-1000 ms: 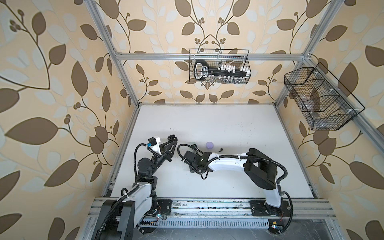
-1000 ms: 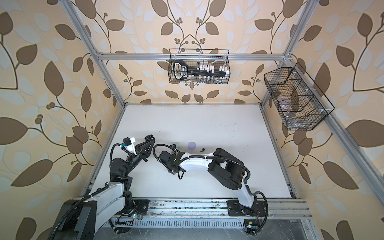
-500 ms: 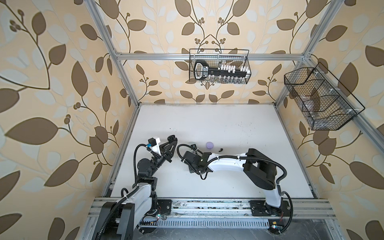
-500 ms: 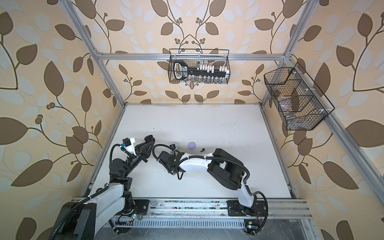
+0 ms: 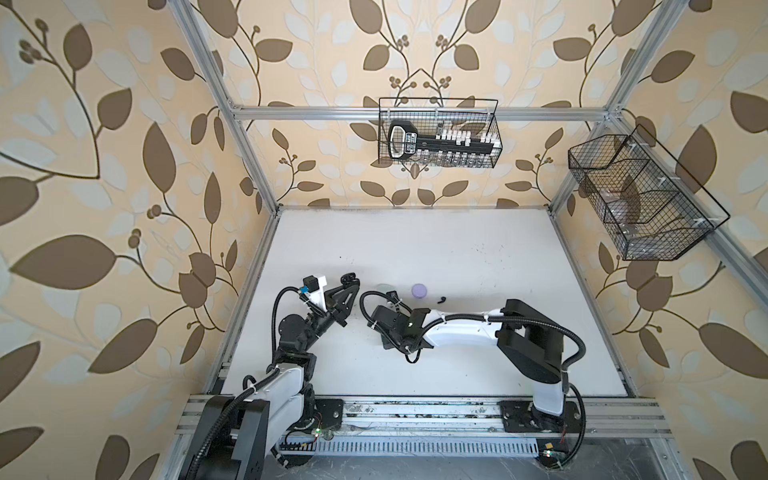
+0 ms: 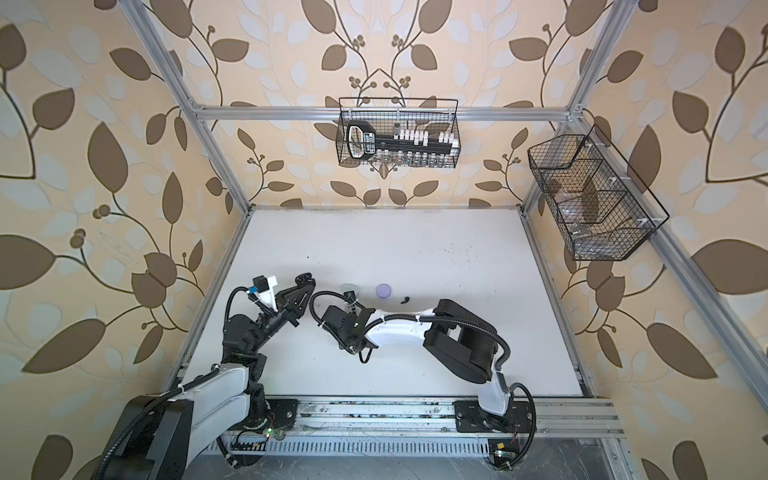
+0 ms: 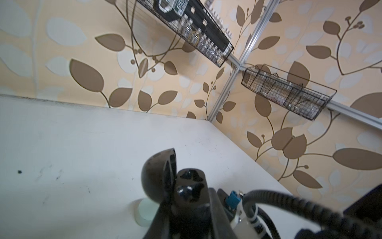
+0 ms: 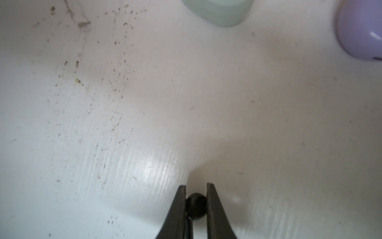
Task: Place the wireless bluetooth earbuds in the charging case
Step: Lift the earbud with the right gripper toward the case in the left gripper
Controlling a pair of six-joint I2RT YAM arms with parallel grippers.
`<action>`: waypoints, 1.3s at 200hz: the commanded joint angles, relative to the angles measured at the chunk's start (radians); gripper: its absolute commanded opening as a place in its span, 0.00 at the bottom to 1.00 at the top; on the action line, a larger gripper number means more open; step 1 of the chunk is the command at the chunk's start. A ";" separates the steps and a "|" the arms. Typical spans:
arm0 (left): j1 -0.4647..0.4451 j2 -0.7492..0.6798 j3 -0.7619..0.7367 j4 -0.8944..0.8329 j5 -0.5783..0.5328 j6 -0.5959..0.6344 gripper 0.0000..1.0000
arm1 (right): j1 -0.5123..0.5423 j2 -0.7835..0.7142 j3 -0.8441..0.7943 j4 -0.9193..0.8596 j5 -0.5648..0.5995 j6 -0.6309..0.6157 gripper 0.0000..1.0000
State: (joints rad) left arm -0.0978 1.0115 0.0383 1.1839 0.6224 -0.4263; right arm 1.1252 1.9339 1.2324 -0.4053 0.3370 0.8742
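Observation:
My left gripper [image 7: 190, 199] is shut on a black charging case [image 7: 189, 184] held above the table, with its round lid [image 7: 159, 171] hinged open. In both top views this case [image 5: 350, 277] [image 6: 304, 277] sits at the tip of the left gripper [image 5: 345, 289]. My right gripper [image 8: 196, 186] points down at the white table and is shut on a small black earbud [image 8: 196, 205]. In a top view the right wrist [image 5: 409, 326] hides that gripper's fingers. A second black earbud [image 5: 441, 299] [image 6: 405, 298] lies on the table behind the right arm.
A closed lilac case [image 5: 419, 290] [image 8: 361, 31] and a pale mint case [image 5: 384, 287] [image 7: 145, 211] [image 8: 219, 10] rest on the table behind the right wrist. Two wire baskets [image 5: 438, 133] [image 5: 640, 199] hang on the walls. The white table [image 5: 415, 245] stretches toward the back wall.
The right gripper's jaws have come together on the black earbud. Both arms have stayed almost still.

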 commanded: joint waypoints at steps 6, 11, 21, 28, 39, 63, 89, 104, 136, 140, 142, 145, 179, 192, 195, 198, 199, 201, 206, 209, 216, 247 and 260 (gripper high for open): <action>-0.070 0.038 0.078 -0.004 0.074 0.115 0.00 | -0.014 -0.144 -0.076 0.033 0.044 0.018 0.12; -0.080 0.043 0.082 -0.011 0.080 0.124 0.00 | -0.017 -0.168 -0.092 0.039 0.052 0.019 0.12; -0.098 0.053 0.089 -0.017 0.085 0.143 0.00 | -0.028 -0.219 -0.130 0.057 0.066 0.019 0.12; -0.112 0.062 0.092 -0.020 0.090 0.159 0.00 | -0.034 -0.256 -0.161 0.068 0.078 0.022 0.12; -0.136 0.085 0.099 -0.017 0.102 0.187 0.00 | -0.040 -0.318 -0.209 0.097 0.103 0.019 0.12; -0.187 0.163 0.106 0.043 0.148 0.234 0.00 | -0.047 -0.459 -0.309 0.150 0.169 0.001 0.12; -0.204 0.258 0.106 0.165 0.232 0.232 0.00 | -0.047 -0.607 -0.391 0.188 0.237 -0.020 0.12; -0.222 0.314 0.108 0.238 0.270 0.232 0.00 | -0.047 -0.690 -0.432 0.223 0.267 -0.044 0.12; -0.293 0.378 0.152 0.238 0.279 0.253 0.00 | -0.028 -0.814 -0.487 0.336 0.309 -0.123 0.11; -0.304 0.382 0.155 0.239 0.280 0.258 0.00 | -0.023 -0.823 -0.491 0.350 0.316 -0.131 0.11; -0.311 0.383 0.157 0.239 0.280 0.260 0.00 | -0.021 -0.827 -0.492 0.358 0.318 -0.137 0.11; -0.320 0.383 0.159 0.238 0.278 0.261 0.00 | -0.018 -0.832 -0.494 0.369 0.323 -0.143 0.11; -0.398 0.379 0.179 0.238 0.261 0.259 0.00 | 0.014 -0.857 -0.505 0.483 0.338 -0.219 0.10; -0.418 0.377 0.185 0.239 0.250 0.254 0.00 | 0.026 -0.860 -0.508 0.525 0.339 -0.239 0.10; -0.422 0.377 0.186 0.239 0.248 0.253 0.00 | 0.029 -0.860 -0.508 0.536 0.338 -0.245 0.10; -0.424 0.377 0.187 0.238 0.248 0.251 0.00 | 0.032 -0.860 -0.510 0.547 0.336 -0.251 0.10; -0.425 0.376 0.187 0.239 0.247 0.250 0.00 | 0.033 -0.860 -0.511 0.549 0.335 -0.253 0.10; -0.427 0.375 0.188 0.238 0.245 0.250 0.00 | 0.035 -0.858 -0.511 0.556 0.335 -0.257 0.10; -0.431 0.375 0.189 0.239 0.238 0.246 0.00 | 0.042 -0.856 -0.510 0.570 0.334 -0.266 0.10; -0.433 0.373 0.190 0.238 0.233 0.243 0.00 | 0.045 -0.855 -0.510 0.578 0.335 -0.270 0.10; -0.434 0.367 0.190 0.239 0.219 0.233 0.00 | 0.055 -0.850 -0.510 0.596 0.335 -0.281 0.11; -0.447 0.322 0.185 0.238 0.160 0.186 0.00 | 0.079 -0.821 -0.509 0.643 0.346 -0.311 0.11; -0.455 0.304 0.179 0.238 0.131 0.175 0.00 | 0.085 -0.811 -0.513 0.664 0.347 -0.320 0.11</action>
State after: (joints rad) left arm -0.5343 1.3712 0.2005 1.3407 0.8074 -0.2176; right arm 1.1988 1.1004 0.7395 0.1856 0.6556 0.5995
